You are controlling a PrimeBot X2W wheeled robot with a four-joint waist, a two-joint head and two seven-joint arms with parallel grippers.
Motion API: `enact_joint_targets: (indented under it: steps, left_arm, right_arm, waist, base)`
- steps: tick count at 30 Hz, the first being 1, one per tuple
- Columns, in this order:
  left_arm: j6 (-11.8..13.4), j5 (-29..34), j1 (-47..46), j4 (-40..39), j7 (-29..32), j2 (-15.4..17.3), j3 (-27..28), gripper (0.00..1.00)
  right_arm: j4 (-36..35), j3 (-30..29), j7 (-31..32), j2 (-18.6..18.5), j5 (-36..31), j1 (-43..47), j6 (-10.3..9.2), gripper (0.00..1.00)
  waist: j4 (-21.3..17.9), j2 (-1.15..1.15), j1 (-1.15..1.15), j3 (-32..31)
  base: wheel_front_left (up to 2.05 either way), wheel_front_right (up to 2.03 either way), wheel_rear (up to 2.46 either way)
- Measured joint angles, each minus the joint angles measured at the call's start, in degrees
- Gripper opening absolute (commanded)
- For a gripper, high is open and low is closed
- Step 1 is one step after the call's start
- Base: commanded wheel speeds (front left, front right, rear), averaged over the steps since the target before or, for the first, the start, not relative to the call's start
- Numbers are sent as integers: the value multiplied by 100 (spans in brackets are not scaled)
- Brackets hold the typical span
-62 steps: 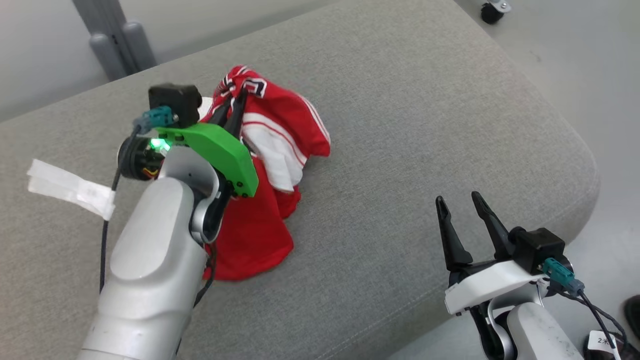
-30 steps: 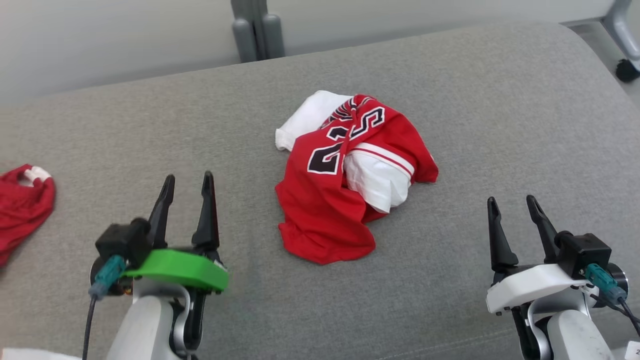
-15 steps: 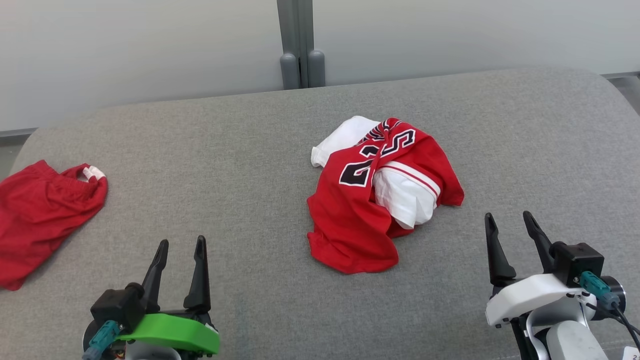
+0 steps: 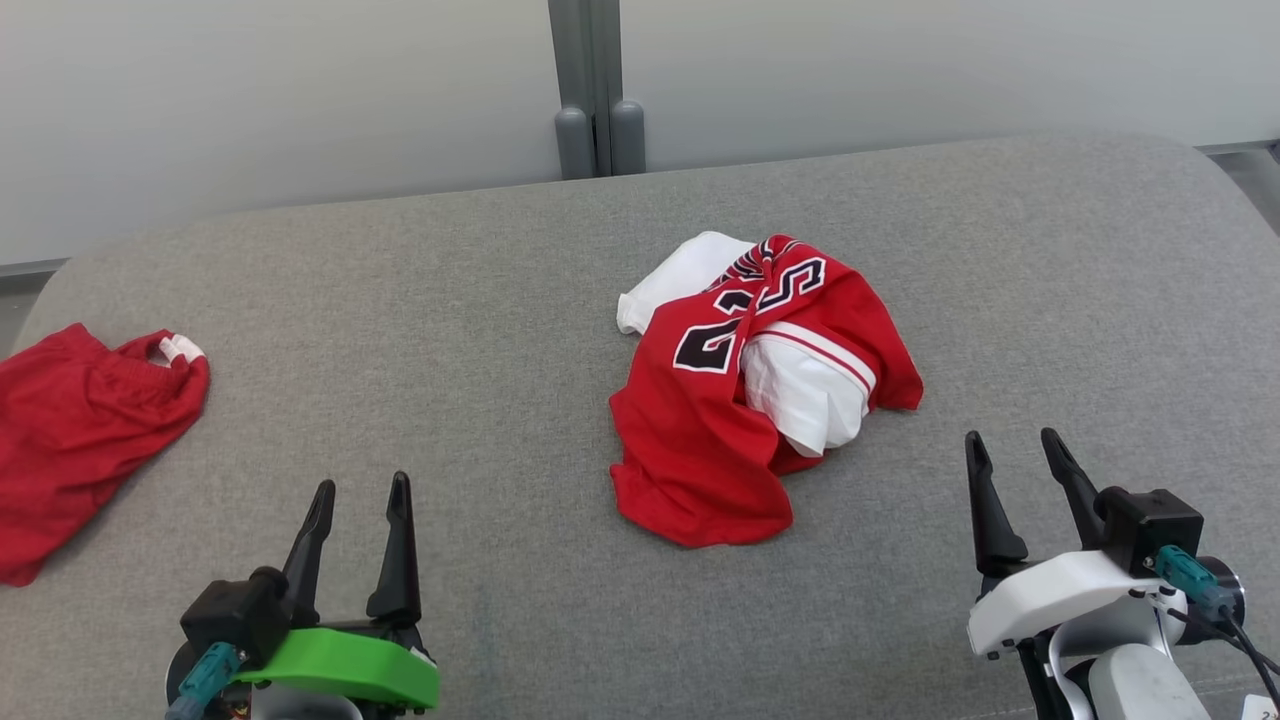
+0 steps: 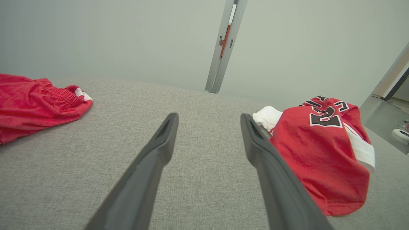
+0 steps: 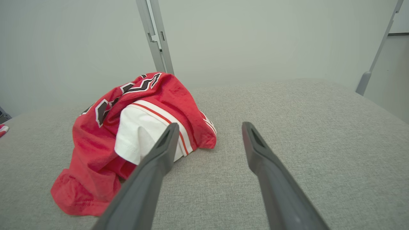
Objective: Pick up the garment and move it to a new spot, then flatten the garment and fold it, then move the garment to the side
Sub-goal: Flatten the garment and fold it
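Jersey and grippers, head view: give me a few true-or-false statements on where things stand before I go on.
1. The left gripper and the right gripper both stand open and empty. True.
2. The red jersey is spread flat. False: it lies in a crumpled heap with white fabric showing.
3. The red jersey rests on the grey cushion, touched by neither gripper. True.
4. The red jersey lies nearer the left gripper. False: it lies nearer the right gripper.
5. A second red garment lies at the grey cushion's left end. True.
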Motion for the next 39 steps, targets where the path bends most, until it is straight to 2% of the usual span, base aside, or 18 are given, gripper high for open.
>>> enact_joint_targets:
  steps: [4, 8, 19, 27, 30, 34, 35, 36, 37, 39]
  left_arm:
    - [-14, -32, -1, 109, 0, -5, -103, 100]
    - [-19, -35, -121, 534, 4, 44, -673, 100]
    - [-23, -604, -1556, 2062, 528, 29, -1908, 100]
    - [-23, -898, -2123, 3037, 759, -16, -2180, 100]
    - [57, -914, -2304, 3395, 896, -21, -2236, 100]
    - [53, -1013, -2501, 3589, 929, -25, -2347, 100]
    - [51, -1029, -2543, 3622, 937, -25, -2377, 84]
    - [44, -1040, -2575, 3652, 934, -22, -2420, 39]
    - [33, -1048, -2601, 3674, 895, -20, -2464, 0]
    - [15, -1123, -2620, 3715, 873, -19, -2529, 0]
  right_arm:
    - [-7, 20, -15, 0, 10, -2, 0, 100]
    - [-46, 18, -26, 0, 19, -18, 0, 100]
    - [-63, 224, -124, 0, 160, -179, 0, 100]
    - [40, 352, -238, -3, 308, -303, 0, 100]
    - [78, 355, -293, -3, 343, -350, 0, 100]
    - [129, 336, -333, -4, 354, -352, 0, 100]
    - [136, 334, -339, -3, 354, -355, 0, 100]
    - [147, 333, -359, -2, 354, -360, 0, 100]
    - [162, 330, -360, -2, 354, -367, 0, 100]
    - [178, 315, -375, -2, 354, -377, 0, 100]
  waist:
    - [-26, 0, 0, 14]
    - [-49, 0, 0, 88]
    - [-378, 0, 0, 402]
    - [-824, 0, 0, 625]
    - [-990, 0, 0, 718]
    - [-1126, 0, 0, 834]
    - [-1153, 0, 0, 863]
    - [-1176, 0, 0, 885]
    - [-1195, 0, 0, 901]
    - [-1209, 0, 0, 907]
  base:
    - [0, 0, 0]
    - [0, 0, 0]
    - [0, 0, 0]
    - [0, 0, 0]
    - [0, 0, 0]
    - [0, 0, 0]
    - [0, 0, 0]
    - [0, 0, 0]
    - [0, 0, 0]
    - [0, 0, 0]
